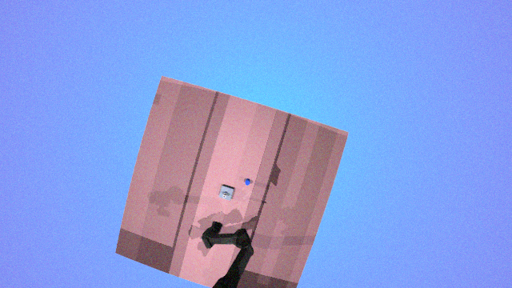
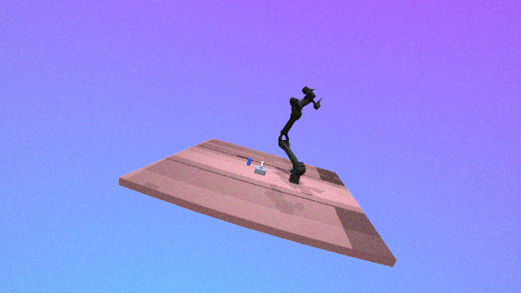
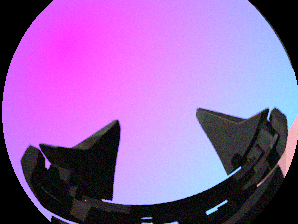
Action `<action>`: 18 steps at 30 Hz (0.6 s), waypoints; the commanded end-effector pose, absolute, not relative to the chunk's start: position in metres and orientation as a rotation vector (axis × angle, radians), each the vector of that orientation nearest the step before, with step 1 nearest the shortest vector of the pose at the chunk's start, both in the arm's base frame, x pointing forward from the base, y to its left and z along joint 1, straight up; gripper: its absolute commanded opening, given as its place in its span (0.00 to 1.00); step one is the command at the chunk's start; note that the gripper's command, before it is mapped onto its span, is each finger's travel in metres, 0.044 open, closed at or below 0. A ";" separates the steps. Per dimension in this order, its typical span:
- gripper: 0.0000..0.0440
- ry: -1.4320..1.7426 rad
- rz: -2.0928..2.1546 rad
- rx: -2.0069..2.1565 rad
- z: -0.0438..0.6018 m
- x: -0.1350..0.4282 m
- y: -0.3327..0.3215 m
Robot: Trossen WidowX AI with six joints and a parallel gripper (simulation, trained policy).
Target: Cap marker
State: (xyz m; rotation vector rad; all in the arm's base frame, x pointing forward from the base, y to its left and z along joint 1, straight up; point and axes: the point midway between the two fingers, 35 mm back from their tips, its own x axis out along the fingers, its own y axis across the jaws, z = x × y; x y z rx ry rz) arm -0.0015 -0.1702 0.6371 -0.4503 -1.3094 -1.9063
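Observation:
The blue cap (image 1: 247, 182) (image 2: 249, 161) stands upright on the table, apart from the holder block. The grey holder block (image 1: 229, 190) (image 2: 260, 172) lies on the table. The pale marker (image 2: 262, 163) stands upright in it, with no cap on its top; from above it is small and hard to make out. My gripper (image 2: 318, 94) (image 3: 159, 118) is open, its two dark fingers wide apart with nothing between them. It is raised high above the table, well away from the cap and the marker, and points up and away from them.
The pinkish plank table (image 1: 188, 120) (image 2: 228, 203) has dark seams and shadows. The black arm (image 1: 236, 264) (image 2: 290, 152) rises from its base to the right of the holder block in the exterior view. The wrist view shows mostly background, with a sliver of table at the right edge.

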 end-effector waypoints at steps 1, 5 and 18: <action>0.85 -1.322 -1.910 -0.449 0.636 -0.004 -0.168; 0.62 -1.371 -1.934 -0.448 0.633 -0.013 -0.161; 0.56 -1.530 -2.013 -0.402 0.614 -0.040 -0.141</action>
